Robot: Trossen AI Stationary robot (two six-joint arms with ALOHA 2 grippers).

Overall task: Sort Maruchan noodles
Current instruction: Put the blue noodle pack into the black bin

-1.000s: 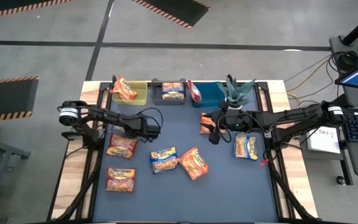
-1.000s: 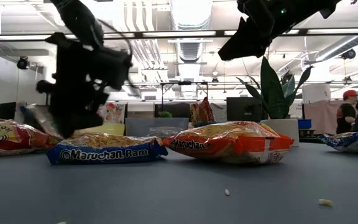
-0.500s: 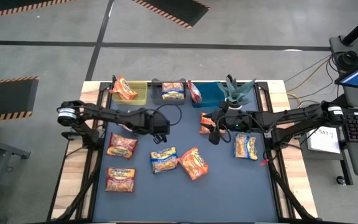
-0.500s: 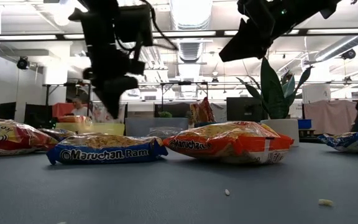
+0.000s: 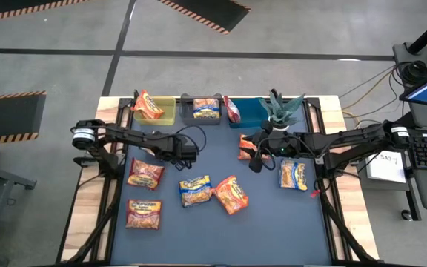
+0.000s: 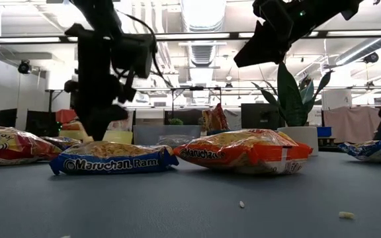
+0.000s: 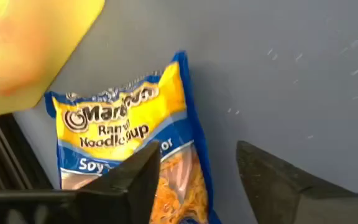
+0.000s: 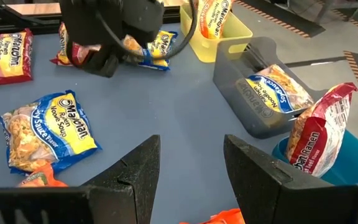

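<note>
Maruchan noodle packets lie on the blue mat: two red ones [image 5: 145,173] [image 5: 144,213], a yellow-and-blue one [image 5: 196,190], and an orange one [image 5: 230,194]. Another yellow-and-blue packet [image 7: 126,130] lies flat below my left gripper [image 5: 190,152], whose fingers stand open over its lower end. The left arm hides it from above. My right gripper [image 5: 253,157] hangs open and holds nothing, high over an orange packet [image 5: 245,145]. A further yellow-and-blue packet [image 5: 293,175] lies right of it. My left gripper points steeply down with one finger [image 7: 129,186] in front of the yellow-and-blue packet's lower end [image 7: 173,180]. I cannot tell whether it touches the packet, which lies flat on the mat.
Three bins stand along the far edge: yellow-green [image 5: 161,117] with an orange packet, grey [image 5: 195,119] with a yellow-and-blue one, blue [image 5: 249,113] with a red one leaning in it. A potted plant [image 5: 280,111] stands beside the blue bin. Bare mat lies toward the near edge.
My left gripper swung toward the table's right, rose a little, then came back left over the yellow-and-blue packet. Its fingers, which came to a point about a second ago, now stand apart. The right arm kept still.
</note>
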